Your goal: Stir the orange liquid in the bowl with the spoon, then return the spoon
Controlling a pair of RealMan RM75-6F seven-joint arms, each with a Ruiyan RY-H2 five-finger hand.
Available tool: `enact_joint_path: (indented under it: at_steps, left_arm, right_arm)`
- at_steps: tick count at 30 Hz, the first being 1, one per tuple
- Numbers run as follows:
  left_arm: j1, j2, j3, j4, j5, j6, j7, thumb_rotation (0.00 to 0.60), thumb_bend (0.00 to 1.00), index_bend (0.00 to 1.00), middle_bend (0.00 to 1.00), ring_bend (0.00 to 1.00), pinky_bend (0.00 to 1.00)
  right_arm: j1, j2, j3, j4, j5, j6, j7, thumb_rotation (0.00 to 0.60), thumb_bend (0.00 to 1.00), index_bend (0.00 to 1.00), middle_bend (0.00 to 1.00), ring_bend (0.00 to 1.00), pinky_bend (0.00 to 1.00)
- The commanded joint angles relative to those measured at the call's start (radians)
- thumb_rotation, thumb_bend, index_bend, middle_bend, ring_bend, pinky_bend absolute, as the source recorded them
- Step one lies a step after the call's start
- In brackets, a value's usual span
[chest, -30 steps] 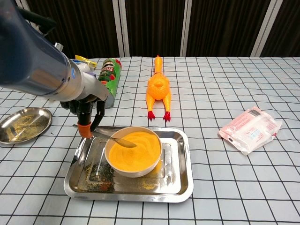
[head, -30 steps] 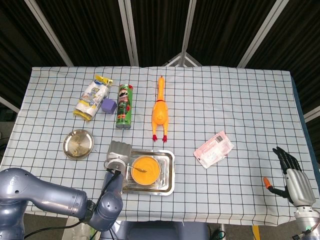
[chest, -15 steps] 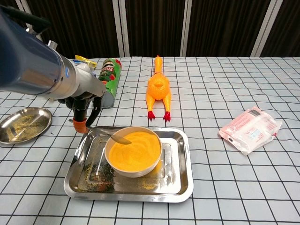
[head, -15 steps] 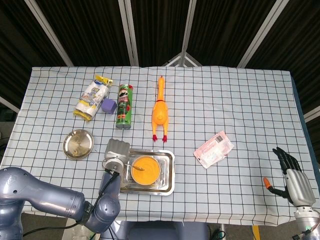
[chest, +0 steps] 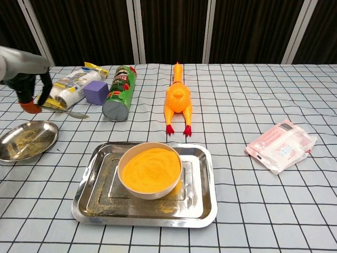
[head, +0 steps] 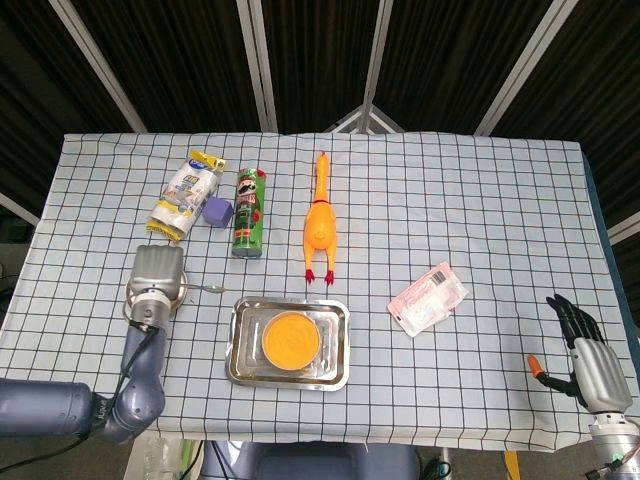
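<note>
A: Spoon out of the bowl since last frame; left hand pinches it above the small plate. Stirring looks done, return pending.

B: Right hand idle, fingers apart, over the table near its right edge. Plate sits near the left edge; descent path open.

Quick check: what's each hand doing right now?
Left hand: holds the spoon above the small plate.
Right hand: open, holding nothing.
</note>
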Motion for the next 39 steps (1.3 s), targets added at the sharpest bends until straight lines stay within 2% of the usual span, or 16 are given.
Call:
enact_joint_path:
  at_steps: [1, 6, 11, 21, 27, 34, 39]
  left_arm:
    - [0.086, 0.050, 0.075, 0.105, 0.103, -0.102, -0.122, 0.600, 0.74, 0.85, 1.00, 1.00, 1.00]
    - [0.141, 0.048, 0.103, 0.210, 0.148, -0.171, -0.210, 0.600, 0.73, 0.84, 1.00, 1.00, 1.00]
    - [0.166, 0.006, 0.116, 0.304, 0.167, -0.226, -0.251, 0.600, 0.72, 0.83, 1.00, 1.00, 1.00]
    - [0.170, -0.075, 0.128, 0.400, 0.144, -0.253, -0.224, 0.600, 0.71, 0.81, 1.00, 1.00, 1.00]
    - [0.175, -0.077, 0.115, 0.403, 0.144, -0.248, -0.220, 0.600, 0.69, 0.80, 1.00, 0.99, 1.00]
    - [0.177, -0.057, 0.105, 0.385, 0.109, -0.248, -0.192, 0.600, 0.54, 0.73, 1.00, 0.98, 1.00]
    - [0.181, -0.041, 0.103, 0.382, 0.077, -0.257, -0.174, 0.600, 0.42, 0.61, 1.00, 0.97, 1.00]
  right_arm:
    - [0.000, 0.000, -0.001, -0.001, 0.000, -0.001, -0.001, 0.600, 0.41, 0.00, 0.00, 0.00, 0.00]
    - [0.001, 0.000, -0.001, -0.004, 0.002, -0.004, -0.004, 0.600, 0.41, 0.00, 0.00, 0.00, 0.00]
    - [0.000, 0.001, 0.000, -0.007, 0.006, -0.005, -0.003, 0.600, 0.40, 0.00, 0.00, 0.00, 0.00]
    - [0.001, 0.003, -0.001, -0.010, 0.016, -0.015, -0.001, 0.600, 0.40, 0.00, 0.00, 0.00, 0.00]
    - [0.003, 0.006, -0.002, -0.014, 0.014, -0.020, 0.002, 0.600, 0.40, 0.00, 0.00, 0.00, 0.00]
    - [0.003, 0.006, -0.003, -0.017, 0.017, -0.023, 0.002, 0.600, 0.40, 0.00, 0.00, 0.00, 0.00]
    - [0.002, 0.007, -0.001, -0.018, 0.019, -0.022, 0.006, 0.600, 0.40, 0.00, 0.00, 0.00, 0.00]
